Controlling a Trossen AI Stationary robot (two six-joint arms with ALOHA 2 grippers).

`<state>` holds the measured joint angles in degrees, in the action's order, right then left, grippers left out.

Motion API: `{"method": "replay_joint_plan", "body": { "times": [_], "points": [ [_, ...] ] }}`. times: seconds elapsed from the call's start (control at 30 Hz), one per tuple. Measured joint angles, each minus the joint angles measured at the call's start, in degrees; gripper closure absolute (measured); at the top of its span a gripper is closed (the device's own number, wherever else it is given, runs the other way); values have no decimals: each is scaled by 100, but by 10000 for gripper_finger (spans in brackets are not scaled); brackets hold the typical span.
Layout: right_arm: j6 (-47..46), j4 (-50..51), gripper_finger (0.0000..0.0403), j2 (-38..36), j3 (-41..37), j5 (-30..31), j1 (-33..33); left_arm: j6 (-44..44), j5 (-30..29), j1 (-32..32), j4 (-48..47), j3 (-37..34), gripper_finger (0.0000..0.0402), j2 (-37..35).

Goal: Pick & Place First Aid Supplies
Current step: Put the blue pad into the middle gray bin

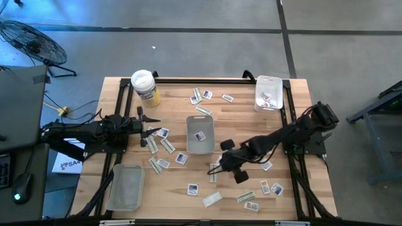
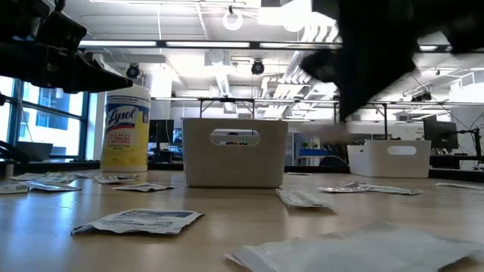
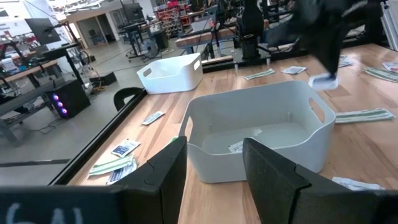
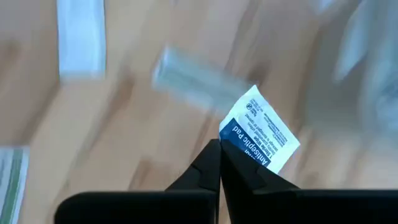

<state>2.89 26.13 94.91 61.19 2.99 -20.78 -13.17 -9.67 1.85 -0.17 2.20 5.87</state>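
Small white packets with blue or red print and pale narrow strips (image 1: 212,199) lie scattered flat on the wooden table. My right gripper (image 1: 221,166) hovers right of the middle grey tray (image 1: 200,149) and is shut on a white antiseptic pad packet (image 4: 261,137). That packet also shows below the right arm in the left wrist view as a white packet (image 3: 323,81). My left gripper (image 3: 214,163) is open and waits left of the middle tray (image 3: 255,134), touching nothing. One packet (image 1: 200,135) lies inside that tray. My right gripper pinches the antiseptic pad packet by its blue-printed edge (image 4: 239,142) between the two fingertips (image 4: 208,163). The rest of the packet sticks out past the fingertips. In the left wrist view it hangs below the gripper, lifted clear of the table.
A white tray with packets in it (image 1: 269,93) stands at the far right corner. A clear tray (image 1: 125,186) sits near left, and a white-lidded Lysol tub (image 1: 144,85) far left. More packets (image 1: 270,187) lie near the right edge, and others (image 1: 162,145) between my left gripper and the middle tray.
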Motion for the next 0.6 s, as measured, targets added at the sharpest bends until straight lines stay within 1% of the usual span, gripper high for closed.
{"method": "replay_joint_plan", "body": {
  "times": [0.13,0.27,0.37,0.5,0.6],
  "points": [
    [82,-437,402,-11,595,592,-61,0,-2,2,0,-1,247,2],
    [68,-881,402,-13,805,1049,157,0,-1,1,-2,-1,247,1],
    [55,-1026,402,57,811,1025,485,0,0,2,-2,0,247,2],
    [-161,-1132,402,409,802,981,905,0,0,0,0,0,247,0],
    [-181,-1239,402,624,812,761,1145,0,0,1,0,0,247,1]
  ]
}}
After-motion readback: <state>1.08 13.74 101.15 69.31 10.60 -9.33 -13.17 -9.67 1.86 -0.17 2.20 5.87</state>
